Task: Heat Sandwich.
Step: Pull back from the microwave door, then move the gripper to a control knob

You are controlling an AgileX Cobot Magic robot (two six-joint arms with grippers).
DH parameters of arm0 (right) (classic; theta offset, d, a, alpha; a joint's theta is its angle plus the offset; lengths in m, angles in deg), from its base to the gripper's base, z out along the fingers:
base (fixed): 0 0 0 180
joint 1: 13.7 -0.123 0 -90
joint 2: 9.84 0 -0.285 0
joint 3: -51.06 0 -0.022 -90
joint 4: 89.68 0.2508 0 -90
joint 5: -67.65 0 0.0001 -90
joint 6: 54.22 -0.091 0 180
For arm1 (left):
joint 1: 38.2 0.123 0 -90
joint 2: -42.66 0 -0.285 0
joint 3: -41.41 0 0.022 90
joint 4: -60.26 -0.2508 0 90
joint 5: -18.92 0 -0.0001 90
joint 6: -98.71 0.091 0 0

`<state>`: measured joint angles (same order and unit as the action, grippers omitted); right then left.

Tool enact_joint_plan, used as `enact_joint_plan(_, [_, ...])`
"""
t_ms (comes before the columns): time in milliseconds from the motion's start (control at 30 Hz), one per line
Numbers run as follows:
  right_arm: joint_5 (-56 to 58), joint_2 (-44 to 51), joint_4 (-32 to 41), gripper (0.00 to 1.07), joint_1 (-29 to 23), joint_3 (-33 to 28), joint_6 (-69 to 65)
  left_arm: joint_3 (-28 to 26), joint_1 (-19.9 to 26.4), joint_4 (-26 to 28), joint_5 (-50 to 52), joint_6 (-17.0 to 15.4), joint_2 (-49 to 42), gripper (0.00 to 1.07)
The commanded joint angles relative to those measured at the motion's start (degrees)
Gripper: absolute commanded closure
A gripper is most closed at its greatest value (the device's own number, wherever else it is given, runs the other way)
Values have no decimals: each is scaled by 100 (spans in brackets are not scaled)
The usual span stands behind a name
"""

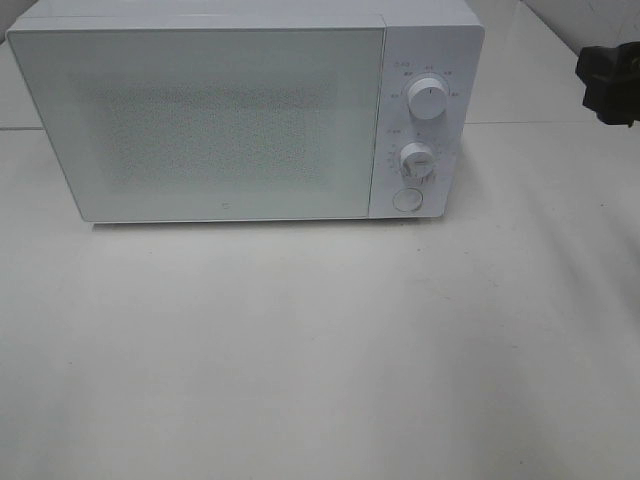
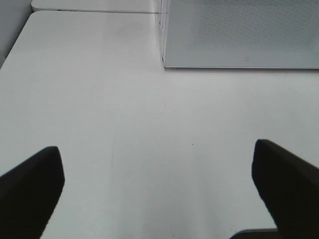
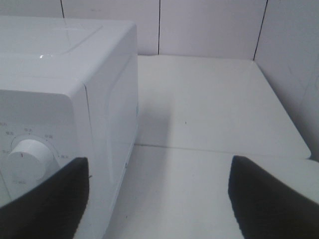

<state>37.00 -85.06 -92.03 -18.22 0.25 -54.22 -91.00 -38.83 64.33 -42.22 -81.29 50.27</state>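
The sandwich is out of view in every frame. A white microwave (image 1: 250,110) stands at the back of the white table with its door (image 1: 200,120) shut. Its control panel has two knobs (image 1: 428,100) and a round button (image 1: 407,200). My left gripper (image 2: 157,189) is open and empty over bare table, in front of the microwave's left corner (image 2: 164,62); it does not show in the exterior view. My right gripper (image 3: 159,199) is open and empty beside the microwave's right side (image 3: 112,124), near the upper knob (image 3: 30,157). Its dark body (image 1: 610,80) shows at the right edge.
The white table (image 1: 320,350) spreads in front of the microwave. A table seam (image 3: 214,149) runs to the right of the microwave. White tiled walls (image 3: 209,27) close off the back and right. The table's left edge (image 2: 15,47) shows in the left wrist view.
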Motion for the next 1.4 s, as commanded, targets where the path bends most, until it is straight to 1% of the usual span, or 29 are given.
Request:
enact_joint_plan(33, [-917,-160,498,32,29,-189,458,6,6,-11,0,0,-155,9])
enact_joint_plan(67, [-1071,-206,705,32,29,-258,584,6,6,-11,0,0,-155,9])
enact_joint_plan(100, [-1352,-286,1060,32,29,-372,837,6,6,-11,0,0,-155,9])
enact_joint_plan(267, [-1788,-395,1369,32,29,-584,1083,6,6,-11,0,0,-155,9])
enact_joint_plan(400, [-2137,-418,1908,32,-361,-814,1146,6,6,-11,0,0,-155,9])
enact_joint_plan(433, [-2137,-418,1908,32,-361,-814,1146,6,6,-11,0,0,-155,9])
enact_joint_plan(467, [-2240,-418,2114,32,-602,-900,1261,6,6,-11,0,0,-155,9])
enact_joint_plan(533, [-2326,-418,2338,32,-848,-951,1455,6,6,-11,0,0,-155,9])
enact_joint_plan(567, [-2343,-418,2584,32,-1106,-968,1656,6,6,-11,0,0,-155,9])
enact_joint_plan(600, [-2343,-418,2584,32,-1106,-968,1656,6,6,-11,0,0,-155,9])
enact_joint_plan(700, [-2384,-424,2848,32,-1513,-968,1891,6,6,-11,0,0,-155,9])
enact_joint_plan(800, [-2464,-521,2893,32,-1667,-968,1948,6,6,-11,0,0,-155,9])
enact_joint_plan(867, [-2670,-825,3025,32,-1919,-968,1960,6,6,-11,0,0,-155,9])
enact_joint_plan(900, [-2670,-825,3025,32,-1919,-968,1960,6,6,-11,0,0,-155,9])
enact_joint_plan(967, [-2836,-1049,3163,32,-2080,-968,1960,6,6,-11,0,0,-155,9])
enact_joint_plan(1033, [-3186,-1409,3380,32,-2384,-968,1954,6,6,-11,0,0,-155,9])
enact_joint_plan(1067, [-3186,-1409,3380,32,-2384,-968,1954,6,6,-11,0,0,-155,9])
enact_joint_plan(1100, [-3289,-1518,3455,32,-2504,-968,1954,6,6,-11,0,0,-155,9])
enact_joint_plan(1200, [-3650,-1902,3862,32,-2916,-940,1954,6,6,-11,0,0,-155,9])
enact_joint_plan(1233, [-3650,-1902,3862,32,-2916,-940,1954,6,6,-11,0,0,-155,9])
enact_joint_plan(1333, [-3930,-2257,4125,32,-3226,-922,1828,6,6,-11,0,0,-155,9])
enact_joint_plan(1400, [-3971,-2332,4200,32,-3300,-905,1811,6,6,-11,0,0,-155,9])
